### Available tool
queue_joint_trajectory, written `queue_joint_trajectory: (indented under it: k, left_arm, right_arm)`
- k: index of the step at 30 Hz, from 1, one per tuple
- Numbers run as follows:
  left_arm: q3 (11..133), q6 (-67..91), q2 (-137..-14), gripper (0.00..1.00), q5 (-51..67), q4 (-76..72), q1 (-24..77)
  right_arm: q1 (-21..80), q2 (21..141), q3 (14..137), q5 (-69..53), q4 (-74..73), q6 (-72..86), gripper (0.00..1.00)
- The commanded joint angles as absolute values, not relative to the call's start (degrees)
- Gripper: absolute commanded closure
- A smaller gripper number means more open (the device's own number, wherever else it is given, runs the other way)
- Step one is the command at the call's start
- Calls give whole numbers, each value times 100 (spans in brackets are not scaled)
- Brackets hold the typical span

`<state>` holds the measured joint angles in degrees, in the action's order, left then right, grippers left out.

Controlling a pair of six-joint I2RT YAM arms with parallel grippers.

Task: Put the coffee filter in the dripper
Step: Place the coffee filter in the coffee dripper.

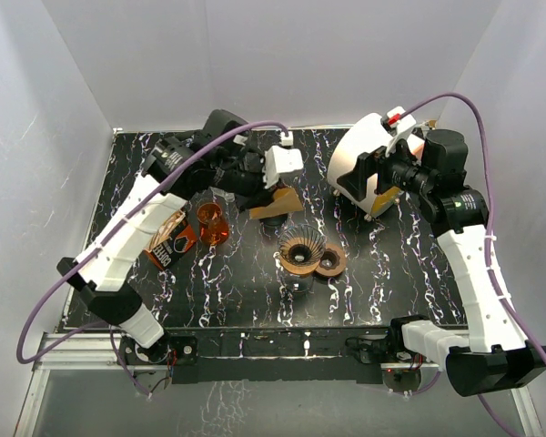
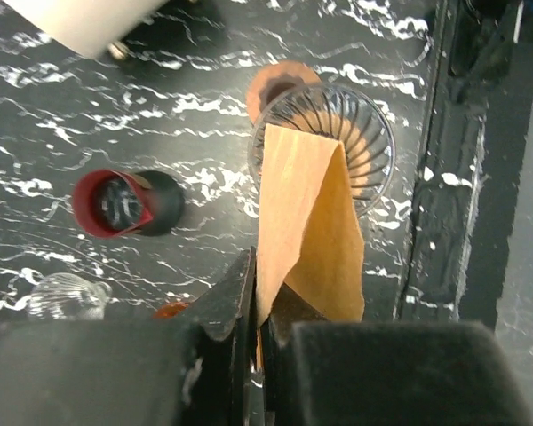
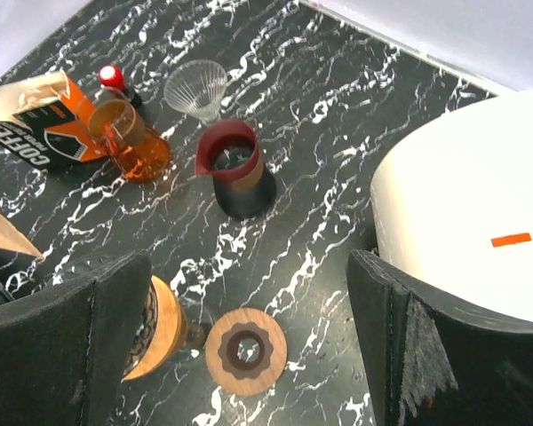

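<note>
My left gripper (image 1: 271, 182) is shut on a brown paper coffee filter (image 1: 278, 200) and holds it above the table, left of and behind the dripper (image 1: 301, 253). In the left wrist view the filter (image 2: 306, 222) hangs from the shut fingers (image 2: 235, 297), and its far tip overlaps the rim of the ribbed glass dripper (image 2: 360, 133). My right gripper (image 1: 375, 168) is open and empty, high over the right side beside a white drum. In the right wrist view the dripper (image 3: 164, 328) sits partly behind the left finger.
A wooden disc (image 1: 330, 262) lies right of the dripper. A black server with a red rim (image 3: 235, 173), a clear glass funnel (image 3: 197, 87), an orange glass (image 1: 212, 223) and a coffee bag (image 1: 168, 238) stand to the left. The white drum (image 1: 355, 164) stands at the back right.
</note>
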<state>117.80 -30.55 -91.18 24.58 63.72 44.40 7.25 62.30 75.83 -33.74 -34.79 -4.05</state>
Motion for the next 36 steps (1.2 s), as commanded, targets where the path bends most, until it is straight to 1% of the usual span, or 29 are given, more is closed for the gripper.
queue_joint_trajectory:
  k: [1, 11, 16, 19, 26, 33, 35, 36]
  left_arm:
    - [11963, -3264, -9417, 100, 2334, 7271, 4693]
    - [12472, -3062, -10157, 100, 1351, 7704, 5369]
    - [12829, -2953, -10549, 99, 1125, 8017, 5514]
    - [12927, -2874, -10704, 95, 1057, 8039, 5554]
    - [13003, -2702, -10942, 80, 1173, 7919, 5567]
    - [12918, -2545, -10918, 71, 1266, 7739, 5567]
    - [12831, -2458, -10866, 66, 1262, 7669, 5565]
    - [12762, -2414, -10827, 62, 1253, 7638, 5564]
  right_arm:
    - [652, 6216, 7585, -3194, -3804, -622, 9]
    - [633, 6451, 7549, -2955, -4202, -751, 10]
    - [633, 6456, 7491, -2914, -4228, -765, 10]
    - [633, 6454, 7469, -2917, -4221, -765, 10]
    - [624, 6444, 7387, -2936, -4180, -739, 10]
    - [624, 6446, 7310, -3066, -4266, -783, 11]
    - [624, 6457, 7341, -3223, -4374, -879, 11]
    - [624, 6465, 7365, -3294, -4456, -932, 11]
